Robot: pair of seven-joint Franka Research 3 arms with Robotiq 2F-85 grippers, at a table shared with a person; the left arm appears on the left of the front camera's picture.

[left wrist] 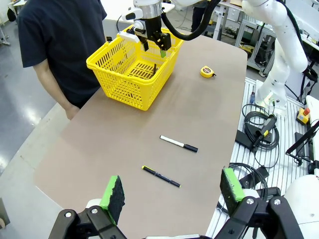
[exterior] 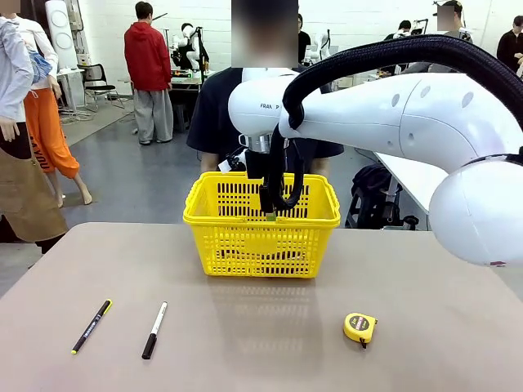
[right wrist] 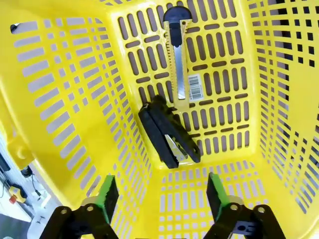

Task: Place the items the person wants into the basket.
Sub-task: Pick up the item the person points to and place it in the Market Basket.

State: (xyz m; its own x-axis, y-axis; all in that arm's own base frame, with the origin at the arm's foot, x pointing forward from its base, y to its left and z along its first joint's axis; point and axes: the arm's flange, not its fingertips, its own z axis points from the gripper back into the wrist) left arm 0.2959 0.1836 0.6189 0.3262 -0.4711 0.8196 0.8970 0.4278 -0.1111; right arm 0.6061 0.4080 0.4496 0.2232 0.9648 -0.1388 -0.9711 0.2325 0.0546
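front view: basket (exterior: 261, 245) mesh obscures stapler (right wrist: 169, 137), knife (right wrist: 178, 59).

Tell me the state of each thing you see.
Basket: upright, on table.
Utility knife: lying inside basket.
Stapler: lying inside basket.
Tape measure: on table, outside basket.
Pen: lying on table.
Marker: lying on table.
Left end effector: open, empty.
Right end effector: open, empty, over basket.
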